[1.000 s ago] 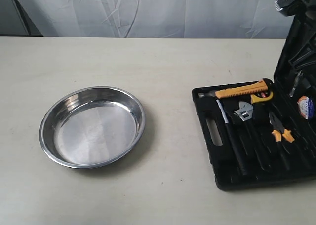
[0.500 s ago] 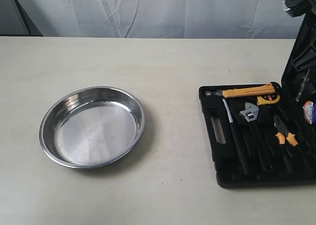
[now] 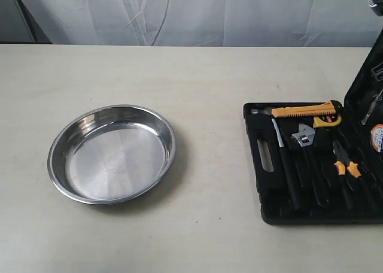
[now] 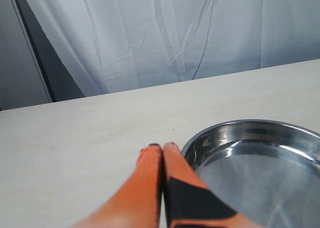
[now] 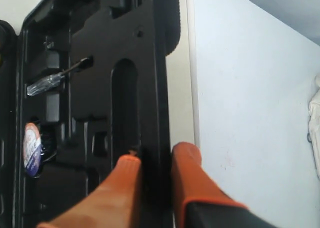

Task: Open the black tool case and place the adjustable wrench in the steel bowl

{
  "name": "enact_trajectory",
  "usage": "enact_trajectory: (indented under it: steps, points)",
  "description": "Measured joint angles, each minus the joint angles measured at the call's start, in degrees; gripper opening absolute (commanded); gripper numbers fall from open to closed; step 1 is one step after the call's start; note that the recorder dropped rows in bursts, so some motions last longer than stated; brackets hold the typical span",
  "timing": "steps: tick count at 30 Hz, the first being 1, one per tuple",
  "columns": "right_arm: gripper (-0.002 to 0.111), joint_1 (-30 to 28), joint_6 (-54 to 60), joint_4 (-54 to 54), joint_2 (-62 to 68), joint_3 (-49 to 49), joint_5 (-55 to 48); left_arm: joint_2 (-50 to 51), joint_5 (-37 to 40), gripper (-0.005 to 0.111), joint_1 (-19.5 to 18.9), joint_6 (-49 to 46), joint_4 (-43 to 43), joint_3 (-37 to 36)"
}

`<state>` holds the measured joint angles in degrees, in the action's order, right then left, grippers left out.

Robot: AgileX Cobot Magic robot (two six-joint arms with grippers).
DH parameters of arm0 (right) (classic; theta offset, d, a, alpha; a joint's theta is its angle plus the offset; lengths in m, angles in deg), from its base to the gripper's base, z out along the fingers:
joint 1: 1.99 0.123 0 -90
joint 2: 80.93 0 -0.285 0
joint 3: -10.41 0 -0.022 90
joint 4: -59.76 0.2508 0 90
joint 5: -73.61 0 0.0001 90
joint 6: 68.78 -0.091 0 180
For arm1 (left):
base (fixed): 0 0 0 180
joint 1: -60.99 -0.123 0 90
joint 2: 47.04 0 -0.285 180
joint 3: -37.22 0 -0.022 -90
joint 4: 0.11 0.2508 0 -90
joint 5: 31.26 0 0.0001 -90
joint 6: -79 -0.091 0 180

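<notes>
The black tool case point(image 3: 269, 192) lies open at the right of the table, its lid point(image 3: 366, 81) standing up at the frame's edge. The adjustable wrench point(image 3: 302, 136), silver head and black handle, rests in a moulded slot in the base. My right gripper point(image 5: 157, 158) is shut on the lid's rim point(image 5: 150, 63), one orange finger on each side; in the exterior view only a bit of that arm point(image 3: 377, 6) shows. The steel bowl point(image 3: 112, 153) sits empty at the left. My left gripper point(image 4: 162, 149) is shut on nothing, held well above the table.
The base also holds an orange-handled knife point(image 3: 302, 110), orange-handled pliers point(image 3: 345, 165) and a long black rod-like tool point(image 3: 287, 171). The lid carries a clear-handled screwdriver point(image 5: 50, 80) and a tape roll point(image 5: 32, 148). A white curtain point(image 3: 191, 12) backs the table.
The lid has swung further open toward the right, and the right arm has moved right, nearly out of the exterior view. The case base slid slightly right. The bowl has not moved.
</notes>
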<state>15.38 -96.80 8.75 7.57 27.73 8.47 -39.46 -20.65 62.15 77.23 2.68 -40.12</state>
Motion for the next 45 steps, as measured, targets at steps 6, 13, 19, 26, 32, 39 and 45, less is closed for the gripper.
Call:
enact_trajectory:
  steps: [6,13,19,26,32,39,45]
  points:
    - [-0.001,-0.24,0.0,0.03,0.0,0.0,0.24,0.0,0.0,0.0,0.0,0.0,0.0,0.0]
    - [0.061,-0.45,-0.05,-1.83,0.0,0.0,0.38,0.0,0.0,0.0,0.0,0.0,0.0,0.0]
    - [0.054,-0.57,-2.14,-4.78,-0.11,-0.11,-1.07,0.0,0.0,0.0,0.0,0.0,0.0,0.0]
    - [0.031,-0.16,7.35,22.54,0.2,-0.11,11.8,0.0,0.0,0.0,0.0,0.0,0.0,0.0]
    - [0.056,0.21,13.1,34.78,7.87,-0.19,16.14,0.0,0.0,0.0,0.0,0.0,0.0,0.0]
    - [0.059,0.21,12.7,38.53,16.3,-0.19,17.0,0.0,0.0,0.0,0.0,0.0,0.0,0.0]
    - [0.059,0.21,12.7,39.63,20.27,-0.19,18.38,0.0,0.0,0.0,0.0,0.0,0.0,0.0]
